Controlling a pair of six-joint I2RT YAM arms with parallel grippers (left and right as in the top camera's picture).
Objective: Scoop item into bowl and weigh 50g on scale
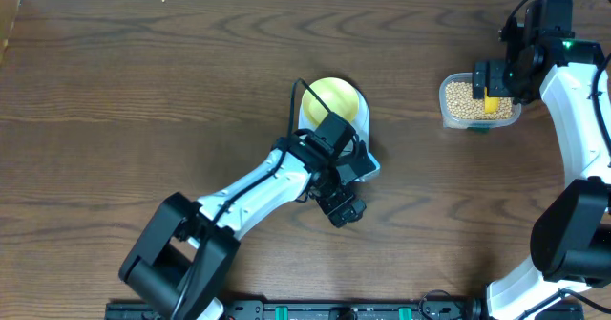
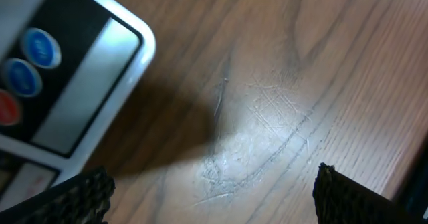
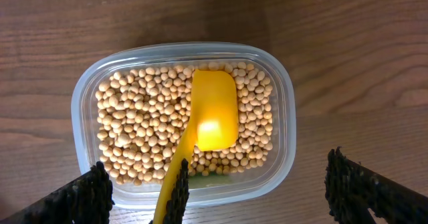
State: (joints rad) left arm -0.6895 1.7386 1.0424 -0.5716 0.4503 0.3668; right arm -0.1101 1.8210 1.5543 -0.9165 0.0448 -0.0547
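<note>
The pale yellow-green bowl (image 1: 332, 98) stands on the white scale (image 1: 370, 165), partly hidden under my left arm. The scale's display corner with blue and red buttons shows in the left wrist view (image 2: 100, 70). My left gripper (image 1: 346, 208) (image 2: 214, 200) is open and empty over bare table just in front of the scale. The tan beans (image 1: 463, 96) (image 3: 134, 130) fill a clear tub (image 3: 284, 117). A yellow scoop (image 1: 491, 100) (image 3: 214, 110) lies on the beans, its handle rising toward my right gripper (image 1: 496, 76) (image 3: 224, 197), whose fingers are spread wide over the tub's near edge.
The tub (image 1: 449, 119) sits at the far right of the brown wooden table. A dark ridged part of my right gripper's left finger shows in front of the scoop's handle. The table's back edge meets a white wall.
</note>
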